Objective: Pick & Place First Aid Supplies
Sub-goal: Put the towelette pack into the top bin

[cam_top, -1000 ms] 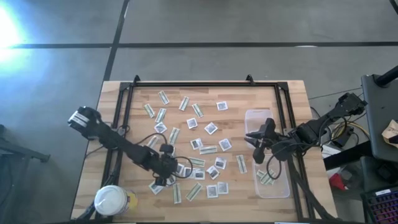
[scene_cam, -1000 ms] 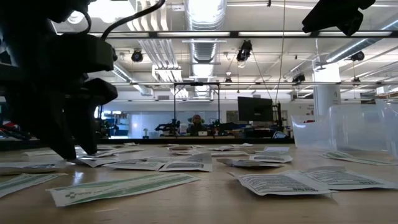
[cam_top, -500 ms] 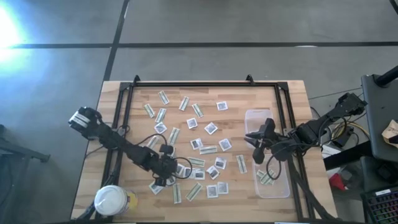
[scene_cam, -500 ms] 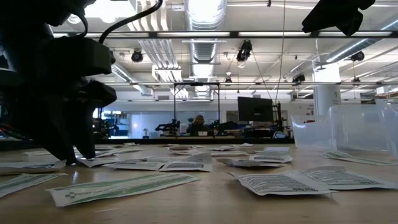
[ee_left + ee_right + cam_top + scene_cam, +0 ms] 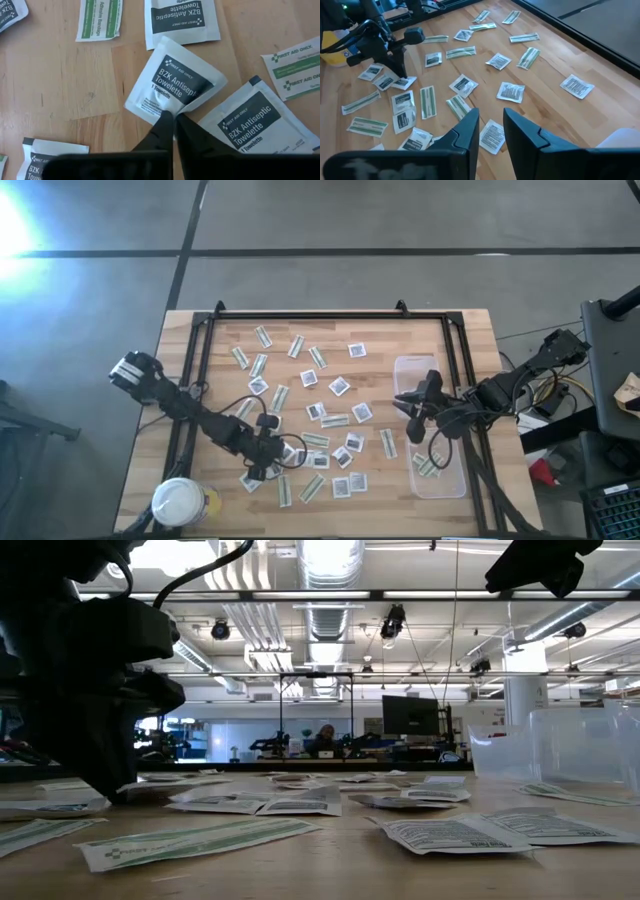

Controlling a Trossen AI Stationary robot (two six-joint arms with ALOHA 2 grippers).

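Observation:
Many first aid supplies lie flat and scattered on the wooden table (image 5: 470, 330): square white towelette packets and narrow green-and-white strips (image 5: 335, 420). My left gripper (image 5: 263, 466) is down at the table's near left, shut on one white towelette packet (image 5: 175, 82). My right gripper (image 5: 414, 416) hangs open above the table beside the clear tub (image 5: 432, 380), with nothing between its fingers (image 5: 470, 122). A few packets (image 5: 428, 465) lie in the tub. My left gripper pinches the towelette packet's near edge (image 5: 161, 106), close to a corner, between its two fingertips. The fingers slant down onto it from the table's left side. The rest of the packet lies on the wood, its printed face up.
A white-lidded round jar (image 5: 180, 502) stands at the near left corner. A black frame (image 5: 300, 313) runs round the work area. Other packets lie close about the held one, one (image 5: 250, 120) right beside it and one (image 5: 182, 20) beyond it.
My left gripper has shut on the towelette packet while staying in place at the table. The packet has stayed on the table. My right arm has kept still.

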